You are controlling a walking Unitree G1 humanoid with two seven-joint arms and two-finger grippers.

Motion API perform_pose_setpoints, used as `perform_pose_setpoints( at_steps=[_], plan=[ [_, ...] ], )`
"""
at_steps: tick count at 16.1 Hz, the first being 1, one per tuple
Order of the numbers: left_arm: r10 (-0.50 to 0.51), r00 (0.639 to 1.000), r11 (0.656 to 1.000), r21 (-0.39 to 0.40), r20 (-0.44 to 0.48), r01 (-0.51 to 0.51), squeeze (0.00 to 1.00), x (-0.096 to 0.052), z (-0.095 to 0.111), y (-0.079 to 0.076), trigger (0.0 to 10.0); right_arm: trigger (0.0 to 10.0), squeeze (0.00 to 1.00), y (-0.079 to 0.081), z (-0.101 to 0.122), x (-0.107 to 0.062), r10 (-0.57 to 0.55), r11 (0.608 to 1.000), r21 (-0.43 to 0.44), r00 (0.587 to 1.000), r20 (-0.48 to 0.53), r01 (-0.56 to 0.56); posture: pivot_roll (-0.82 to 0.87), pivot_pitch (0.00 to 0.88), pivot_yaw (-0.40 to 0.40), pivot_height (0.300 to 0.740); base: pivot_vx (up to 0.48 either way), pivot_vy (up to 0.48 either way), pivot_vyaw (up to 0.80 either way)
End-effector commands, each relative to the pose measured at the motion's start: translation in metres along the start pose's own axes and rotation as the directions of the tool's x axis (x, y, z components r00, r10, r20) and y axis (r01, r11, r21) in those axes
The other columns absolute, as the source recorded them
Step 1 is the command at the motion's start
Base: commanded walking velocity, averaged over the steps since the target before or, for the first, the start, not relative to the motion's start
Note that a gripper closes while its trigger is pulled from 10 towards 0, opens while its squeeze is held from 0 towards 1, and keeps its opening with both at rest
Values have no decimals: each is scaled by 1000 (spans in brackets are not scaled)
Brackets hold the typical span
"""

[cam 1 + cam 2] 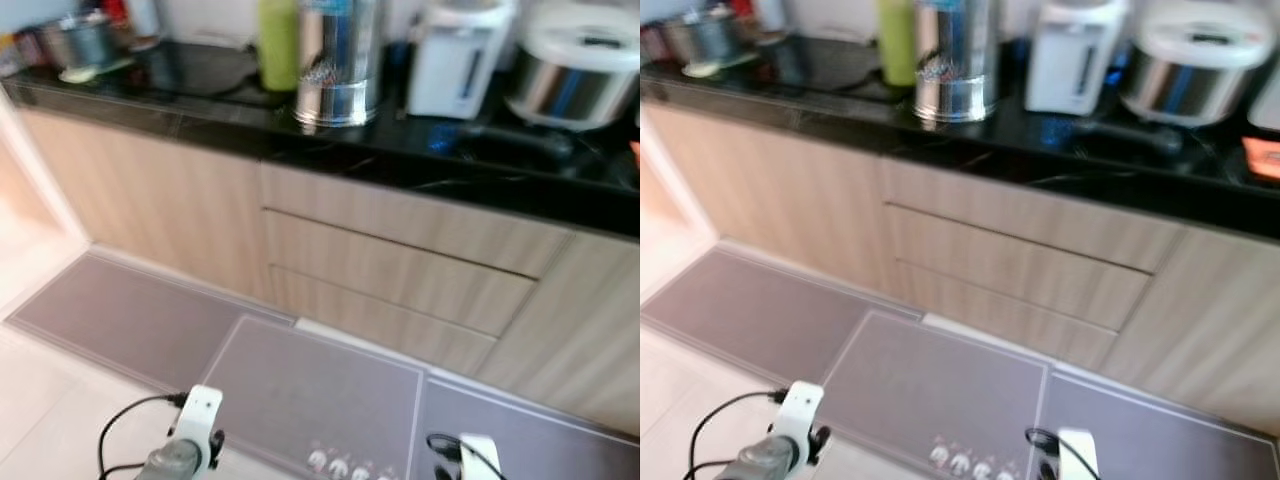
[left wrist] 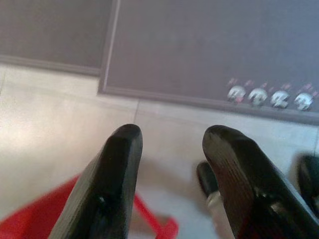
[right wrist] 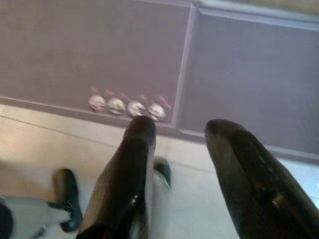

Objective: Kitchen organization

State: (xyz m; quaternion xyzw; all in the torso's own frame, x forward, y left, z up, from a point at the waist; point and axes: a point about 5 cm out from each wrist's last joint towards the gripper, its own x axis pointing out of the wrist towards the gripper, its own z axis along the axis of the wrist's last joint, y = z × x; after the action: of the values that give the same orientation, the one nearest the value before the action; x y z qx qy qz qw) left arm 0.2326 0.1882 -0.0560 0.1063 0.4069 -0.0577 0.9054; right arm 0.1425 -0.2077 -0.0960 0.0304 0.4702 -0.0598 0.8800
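Both grippers hang low and empty before the kitchen counter.

The left gripper and right gripper each hold their fingers spread apart, gripping nothing, aimed down at the grey floor mats at lower centre. Outward, wooden drawers cross mid frame; the black counter runs along the top, its long axis left to right, bearing an upright steel canister, green bottle, white kettle and rice cooker. Which item is meant is unsettled; I'd steady the blurred view before reaching.
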Motion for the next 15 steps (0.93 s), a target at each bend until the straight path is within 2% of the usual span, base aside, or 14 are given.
perform_pose_setpoints(
  at_steps=[1, 3, 15],
  plan=[
    [-12, 1000, 1000, -2, -2, 12, 0, 1, 0, -4, 10000, 10000, 0, -4, 4, 0, -14, 1000, 8, 1000, 6, 14, 16, 0, 2, 740, 296, 0, 0],
    [-8, 1000, 1000, 0, 1, 8, 0, 0, 1, -4, 10000, 10000, 0, -4, 4, 0, -12, 1000, 8, 1000, 5, 12, 16, 0, 2, 740, 281, 0, 0],
    [-14, 1000, 1000, 10, -8, 14, 0, 1, 0, -5, 10000, 10000, 0, -4, 2, 0, -14, 1000, 13, 1000, -6, 14, 14, 0, 2, 740, 0, 0, 0]
  ],
)
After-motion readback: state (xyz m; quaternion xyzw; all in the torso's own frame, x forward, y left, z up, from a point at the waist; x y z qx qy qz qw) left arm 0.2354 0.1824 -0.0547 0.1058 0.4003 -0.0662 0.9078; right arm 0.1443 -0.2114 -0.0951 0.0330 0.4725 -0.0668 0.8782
